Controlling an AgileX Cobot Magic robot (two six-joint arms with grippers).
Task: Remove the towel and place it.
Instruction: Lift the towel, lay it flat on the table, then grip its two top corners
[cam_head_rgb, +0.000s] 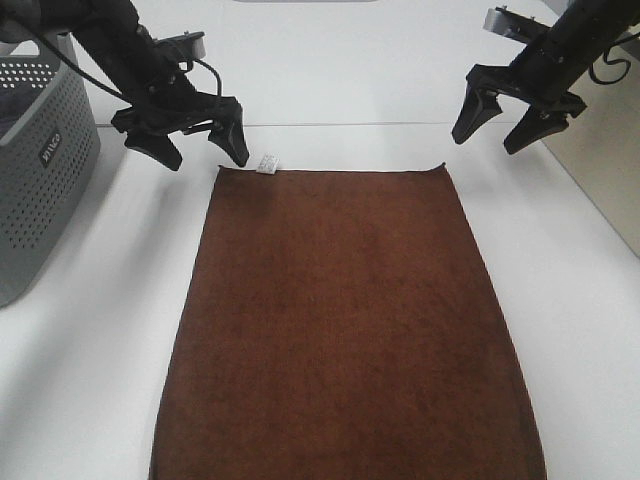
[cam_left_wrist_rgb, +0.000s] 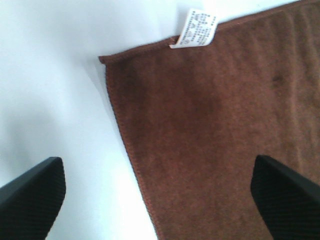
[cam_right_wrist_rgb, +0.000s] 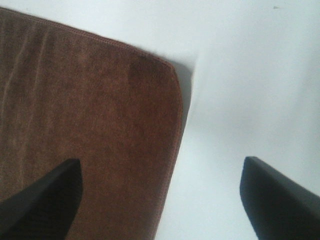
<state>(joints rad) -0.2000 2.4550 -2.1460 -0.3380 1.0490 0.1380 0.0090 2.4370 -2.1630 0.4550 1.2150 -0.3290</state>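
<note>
We see the brown towel (cam_head_rgb: 345, 320) lying flat on the white table (cam_head_rgb: 570, 290), its tag (cam_head_rgb: 267, 163) at the far left corner. The left gripper (cam_head_rgb: 205, 158) and right gripper (cam_head_rgb: 488, 140) hang over the far corners, fingers wide apart. Table shows along both long edges; a grey basket (cam_head_rgb: 40, 170) stands left.

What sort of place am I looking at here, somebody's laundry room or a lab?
Likely a robot lab bench staged for laundry, not a home: a plain white table, the left gripper and right gripper open over a flat brown towel, and a grey perforated basket at the side.
</note>
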